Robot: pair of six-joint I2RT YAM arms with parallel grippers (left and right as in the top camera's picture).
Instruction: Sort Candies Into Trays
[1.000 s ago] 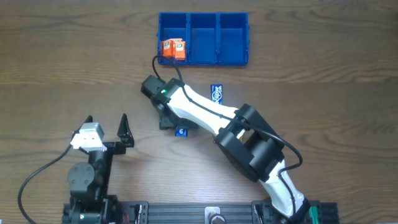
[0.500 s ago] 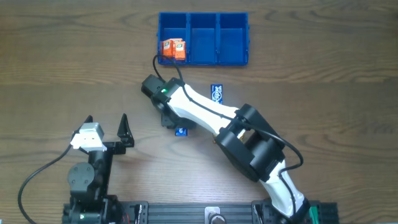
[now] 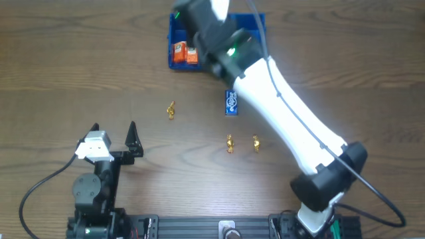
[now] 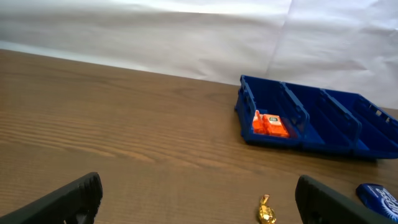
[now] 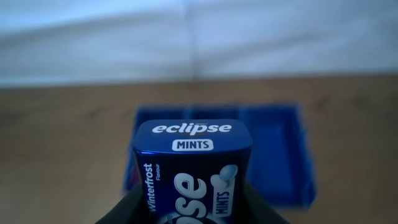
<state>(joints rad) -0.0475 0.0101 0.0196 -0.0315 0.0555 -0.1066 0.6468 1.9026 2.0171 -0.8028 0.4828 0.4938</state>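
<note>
My right gripper [image 5: 194,208] is shut on a dark blue mint tin [image 5: 193,168], held high in front of the blue three-compartment tray [image 5: 283,155]. From above, the right arm [image 3: 265,73] stretches over the tray [image 3: 255,23]. Two orange candy boxes [image 3: 184,53] lie in its left compartment [image 4: 269,124]. A second blue mint pack [image 3: 231,103] lies on the table below the tray. Three gold-wrapped candies lie loose: one at the left [image 3: 171,110] and a pair side by side [image 3: 230,143] [image 3: 255,143]. My left gripper [image 3: 113,136] stands open near the table's front left, holding nothing.
The wooden table [image 3: 80,66] is bare on the left and far right. In the left wrist view the tray [image 4: 323,118] sits ahead to the right, with one gold candy [image 4: 267,211] and the blue mint pack [image 4: 379,198] nearer. A white wall backs the table.
My right arm has risen from the table's middle and swung to the tray, taking the small blue tin with it. Three gold candies now show on the table. The left arm has stayed put.
</note>
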